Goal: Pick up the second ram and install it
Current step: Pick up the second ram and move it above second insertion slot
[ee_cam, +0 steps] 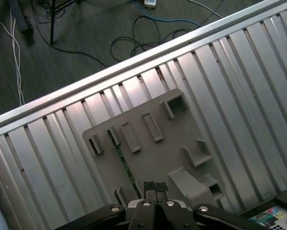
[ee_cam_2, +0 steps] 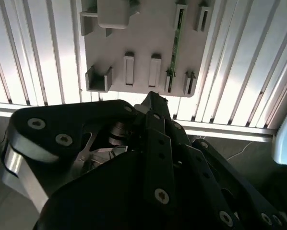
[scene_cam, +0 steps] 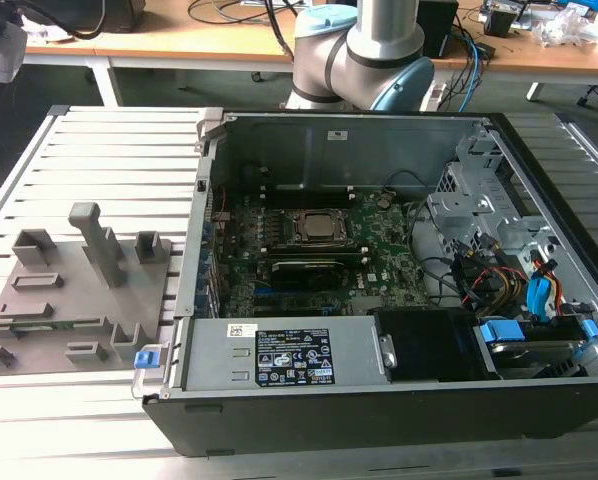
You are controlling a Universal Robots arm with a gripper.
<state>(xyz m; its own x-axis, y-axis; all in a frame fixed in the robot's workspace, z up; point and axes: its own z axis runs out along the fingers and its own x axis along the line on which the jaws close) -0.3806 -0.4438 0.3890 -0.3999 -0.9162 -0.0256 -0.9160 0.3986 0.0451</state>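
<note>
Hand: black two-finger hand, fingertips pressed together, gripping nothing.
Ram: second ram, thin green circuit-board stick, on edge in a slot below the hand, off to one side of its tips.
Holder: grey slotted plastic plate on ribbed aluminium table, under the hand.

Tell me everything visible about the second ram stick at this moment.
The second ram shows in both wrist views as a long, thin green board seen edge-on. It stands on its long edge on the gray holder plate, with each end seated in a small raised slot block. From this angle its label and chips cannot be made out. Only the holder touches it. The gripper hangs above the plate with its fingers together, holding nothing.
</note>
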